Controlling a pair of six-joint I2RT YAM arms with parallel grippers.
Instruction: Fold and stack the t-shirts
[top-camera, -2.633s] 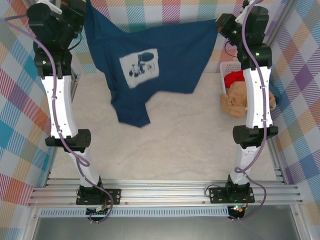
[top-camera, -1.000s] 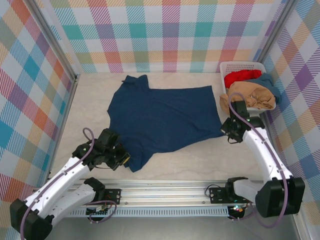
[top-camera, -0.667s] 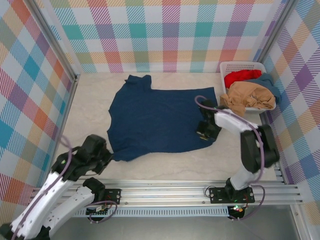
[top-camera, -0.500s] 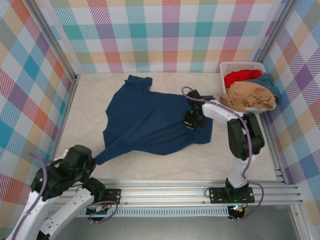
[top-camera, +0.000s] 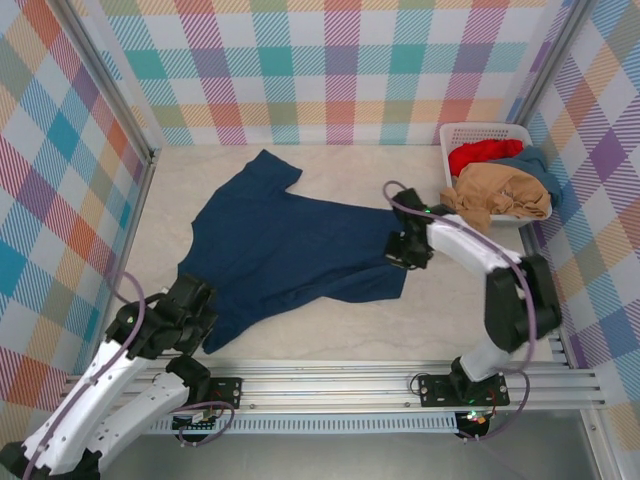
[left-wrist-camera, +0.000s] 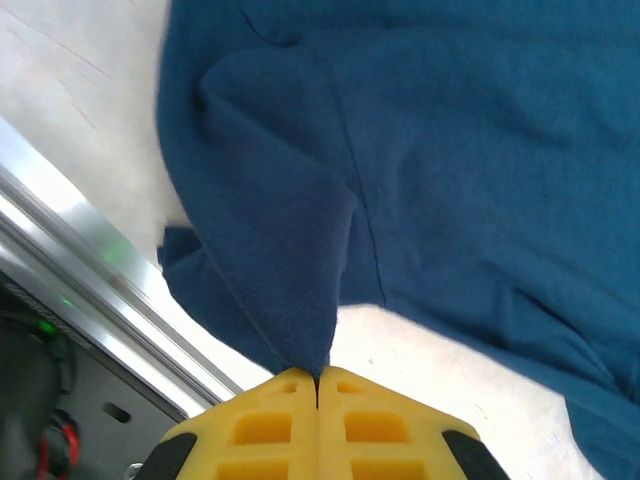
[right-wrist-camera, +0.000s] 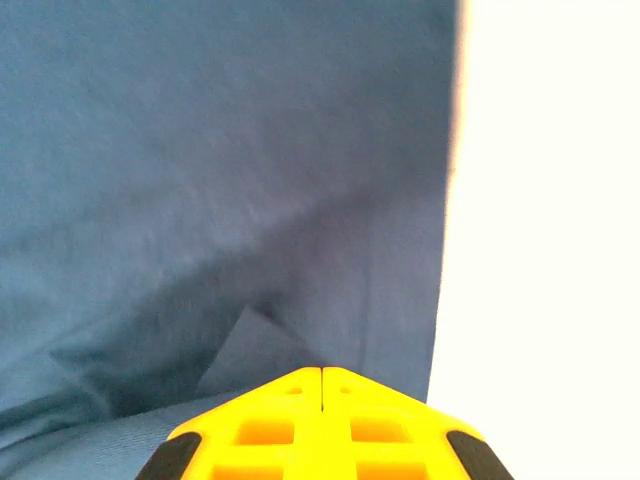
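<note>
Now, both my grippers are clamped tight on the navy t-shirt (top-camera: 290, 250), lying spread on the table (top-camera: 450, 310): the left gripper (left-wrist-camera: 317, 378) pinches a fold at its near corner, the right gripper (right-wrist-camera: 321, 372) its right edge. Best, I judge, to draw the 2 grips evenly apart, low, smoothing the wrinkles. No print shows on its upper face; blur in the right wrist view obscures how much cloth is caught.

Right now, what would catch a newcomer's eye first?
A navy t-shirt lies spread across the table, the left gripper pinching its near-left corner and the right gripper its right edge. A white basket at the far right holds a red shirt and a tan shirt.
</note>
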